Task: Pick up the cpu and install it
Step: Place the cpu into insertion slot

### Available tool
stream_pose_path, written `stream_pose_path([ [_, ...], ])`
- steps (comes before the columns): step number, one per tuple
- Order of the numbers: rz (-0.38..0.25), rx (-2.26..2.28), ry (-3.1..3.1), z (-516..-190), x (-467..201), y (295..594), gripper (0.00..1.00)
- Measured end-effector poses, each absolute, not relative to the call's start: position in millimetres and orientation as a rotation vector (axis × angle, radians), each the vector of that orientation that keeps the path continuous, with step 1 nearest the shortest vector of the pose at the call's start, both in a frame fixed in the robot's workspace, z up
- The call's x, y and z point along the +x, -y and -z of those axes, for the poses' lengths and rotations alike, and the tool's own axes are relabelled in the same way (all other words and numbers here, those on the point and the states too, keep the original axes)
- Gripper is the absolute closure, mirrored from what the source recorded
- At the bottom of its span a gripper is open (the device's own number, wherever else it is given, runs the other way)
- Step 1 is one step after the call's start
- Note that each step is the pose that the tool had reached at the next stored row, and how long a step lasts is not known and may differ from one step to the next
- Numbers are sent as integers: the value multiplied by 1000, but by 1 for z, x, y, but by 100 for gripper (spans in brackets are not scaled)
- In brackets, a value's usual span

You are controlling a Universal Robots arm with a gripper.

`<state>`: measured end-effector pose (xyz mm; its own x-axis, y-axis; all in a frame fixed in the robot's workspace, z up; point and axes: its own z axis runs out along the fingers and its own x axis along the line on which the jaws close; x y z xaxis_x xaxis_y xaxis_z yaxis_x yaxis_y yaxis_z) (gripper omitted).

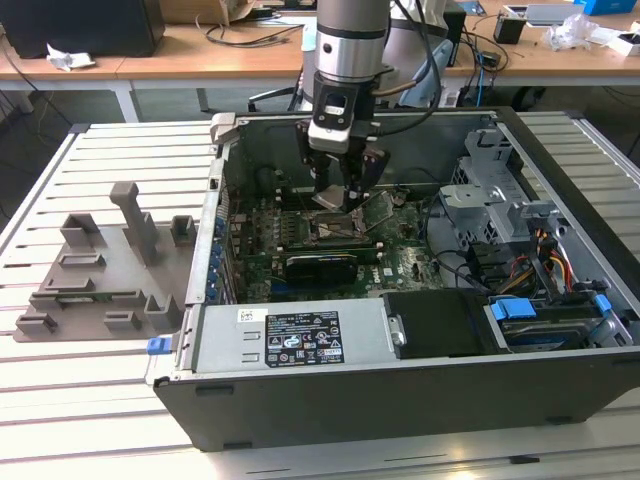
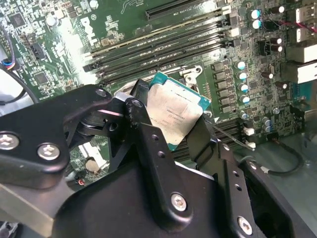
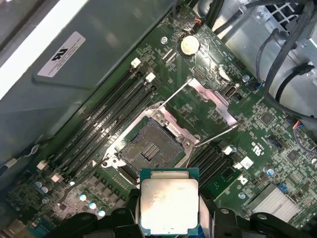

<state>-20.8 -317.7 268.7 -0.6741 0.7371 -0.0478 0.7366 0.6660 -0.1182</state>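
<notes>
Pincer: my pincer (image 1: 337,196) was pinching the cpu, with a black finger (image 2: 142,124) pressed against each of two opposite edges.
Cpu: the cpu (image 3: 169,206) sat flat in my grip, its pale metal top toward both wrist cameras and a thin green rim showing. It was in the air close over the socket and not seated in it.
Socket: the socket (image 3: 148,148) lay open with its dark contact field bare.
Load plate: the metal plate (image 3: 203,99) was swung back from the socket.
Lever: a thin rod (image 3: 216,135) stood released just beside the socket.
Memory slots: long black slots (image 3: 101,129) ran alongside the socket.
Case: the open computer case (image 1: 400,400) enclosed the socket and rested on the slatted counter (image 1: 80,400).
Fixture: a grey moulded fixture (image 1: 100,270) lay well apart from the socket, outside the case, at the exterior view's left.
</notes>
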Motion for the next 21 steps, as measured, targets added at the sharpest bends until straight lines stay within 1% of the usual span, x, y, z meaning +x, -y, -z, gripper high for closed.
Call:
stream_pose_path([
  [21,-199,-1452,2765,-267,-21,318,45],
])
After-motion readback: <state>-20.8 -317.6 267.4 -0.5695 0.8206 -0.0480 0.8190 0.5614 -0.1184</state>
